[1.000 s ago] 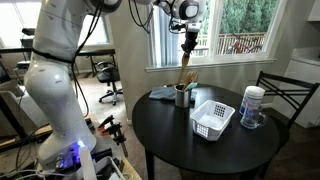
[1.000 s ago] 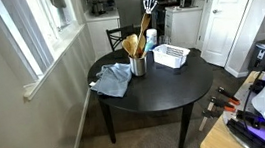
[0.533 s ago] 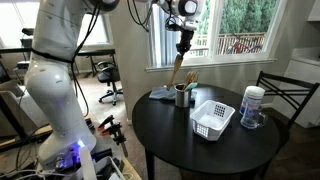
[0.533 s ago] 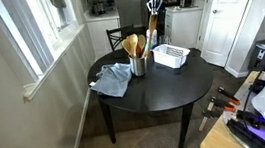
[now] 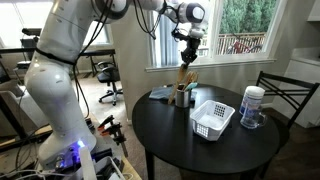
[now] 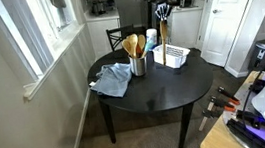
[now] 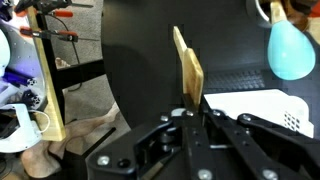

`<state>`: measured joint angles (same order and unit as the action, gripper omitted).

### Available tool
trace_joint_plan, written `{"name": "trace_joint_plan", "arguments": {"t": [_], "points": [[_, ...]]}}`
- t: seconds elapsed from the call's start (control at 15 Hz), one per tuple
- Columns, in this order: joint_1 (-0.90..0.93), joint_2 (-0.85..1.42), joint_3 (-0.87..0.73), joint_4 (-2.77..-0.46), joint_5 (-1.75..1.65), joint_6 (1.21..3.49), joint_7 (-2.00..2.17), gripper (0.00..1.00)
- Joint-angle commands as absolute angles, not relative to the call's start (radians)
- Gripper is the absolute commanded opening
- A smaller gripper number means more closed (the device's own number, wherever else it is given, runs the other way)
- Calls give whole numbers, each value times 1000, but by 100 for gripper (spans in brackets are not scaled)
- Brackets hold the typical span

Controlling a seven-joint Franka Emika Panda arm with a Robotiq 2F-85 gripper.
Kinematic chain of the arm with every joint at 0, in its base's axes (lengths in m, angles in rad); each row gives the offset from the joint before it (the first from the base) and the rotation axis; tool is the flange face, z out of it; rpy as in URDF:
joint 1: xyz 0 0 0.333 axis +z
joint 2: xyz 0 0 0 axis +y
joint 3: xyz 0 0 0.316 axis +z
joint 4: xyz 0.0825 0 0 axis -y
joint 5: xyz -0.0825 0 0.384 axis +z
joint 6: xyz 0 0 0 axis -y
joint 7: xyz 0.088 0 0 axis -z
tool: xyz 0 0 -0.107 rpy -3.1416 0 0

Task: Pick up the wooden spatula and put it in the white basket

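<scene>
Now wooden spatula nearly upright, top end in jaws, free end down

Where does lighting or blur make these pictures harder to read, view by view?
In an exterior view the window backlights the pincer, darkening it; in an exterior view the side window washes out; in the wrist view the pincer is shadowed, the wooden spatula lit.

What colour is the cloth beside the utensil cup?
Blue-grey. The cloth shows best in an exterior view.
</scene>
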<state>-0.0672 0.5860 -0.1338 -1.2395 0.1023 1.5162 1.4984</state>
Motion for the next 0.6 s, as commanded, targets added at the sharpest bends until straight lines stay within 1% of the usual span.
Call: {"name": "trace_joint_plan", "arguments": {"t": [0.0, 0.33, 0.53], "points": [[-58, 652, -163, -1126, 41, 1417, 1547, 5], [-56, 694, -189, -1003, -42, 1332, 1576, 5], [-47, 700, -203, -954, -89, 1319, 1572, 5]]}}
